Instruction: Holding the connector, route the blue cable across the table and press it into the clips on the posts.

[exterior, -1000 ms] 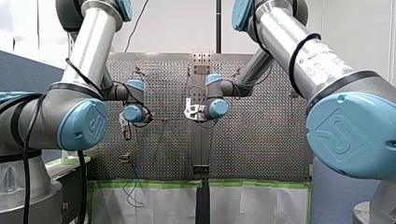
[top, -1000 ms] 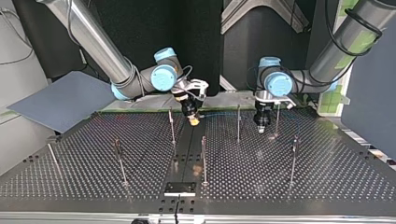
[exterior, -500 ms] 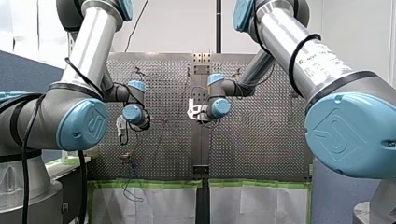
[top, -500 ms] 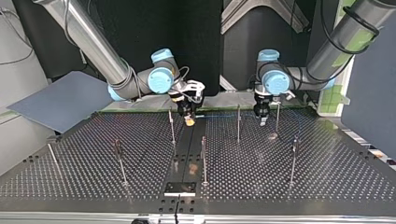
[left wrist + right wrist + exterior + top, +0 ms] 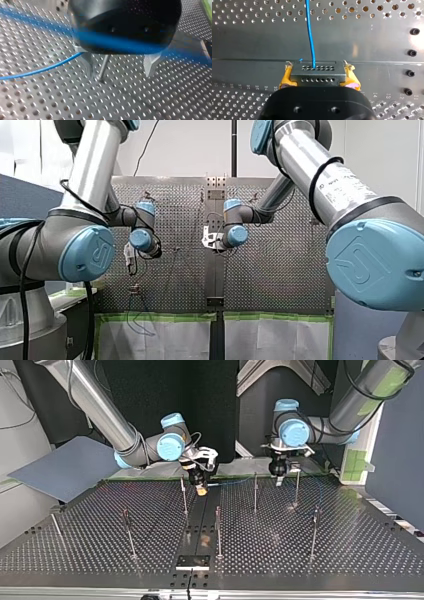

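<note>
Blue cable blurs past my left gripper, fingers apart; fingers of my right gripper clamp the half-hidden connector

Item 1, table: I am logging dark perforated metal, semi-gloss, catching the lights. Its centre strip is showing as smooth, unperforated brushed steel.
Item 2, posts on the table: I am seeing thin bare metal rods, shining.
Item 3, blue cable: I am reading a smooth, glossy plastic jacket.
Item 4, connector: matt dark-grey plastic is showing.
Item 5, my right gripper: yellow pads are looking rubbery, frayed at the edges; housing matt black.
Item 6, my left gripper: fingers are gleaming as bare metal.
Item 7, my left arm and my right arm above the table: I am noting satin aluminium tubes, glossy blue plastic caps.
</note>
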Controlling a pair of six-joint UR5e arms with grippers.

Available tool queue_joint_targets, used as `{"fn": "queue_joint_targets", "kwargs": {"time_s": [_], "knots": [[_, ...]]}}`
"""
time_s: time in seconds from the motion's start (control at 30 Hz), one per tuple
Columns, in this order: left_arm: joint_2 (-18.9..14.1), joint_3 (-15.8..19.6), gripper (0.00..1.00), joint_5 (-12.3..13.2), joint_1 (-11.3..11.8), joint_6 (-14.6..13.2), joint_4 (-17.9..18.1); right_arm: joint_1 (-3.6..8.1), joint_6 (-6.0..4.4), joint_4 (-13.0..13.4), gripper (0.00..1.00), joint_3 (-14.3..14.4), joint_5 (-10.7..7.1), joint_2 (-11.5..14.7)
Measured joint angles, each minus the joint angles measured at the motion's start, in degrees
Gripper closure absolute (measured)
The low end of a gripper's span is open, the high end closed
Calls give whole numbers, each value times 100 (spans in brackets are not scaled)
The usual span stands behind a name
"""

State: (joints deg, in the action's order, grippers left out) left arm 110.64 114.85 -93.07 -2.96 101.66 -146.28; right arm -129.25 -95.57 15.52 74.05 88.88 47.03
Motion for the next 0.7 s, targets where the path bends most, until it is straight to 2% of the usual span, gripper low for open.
{"fn": "queue_joint_targets", "kwargs": {"time_s": [0.33,0.5,0.7], "knots": [[-537,537,0,-3,-154,81,122,0,-9,-10,100,0,-16,2],[-784,786,0,7,-246,154,300,0,-14,-8,100,0,-15,4],[-1107,1108,0,34,-431,193,434,7,-23,-12,100,0,-18,3]]}}
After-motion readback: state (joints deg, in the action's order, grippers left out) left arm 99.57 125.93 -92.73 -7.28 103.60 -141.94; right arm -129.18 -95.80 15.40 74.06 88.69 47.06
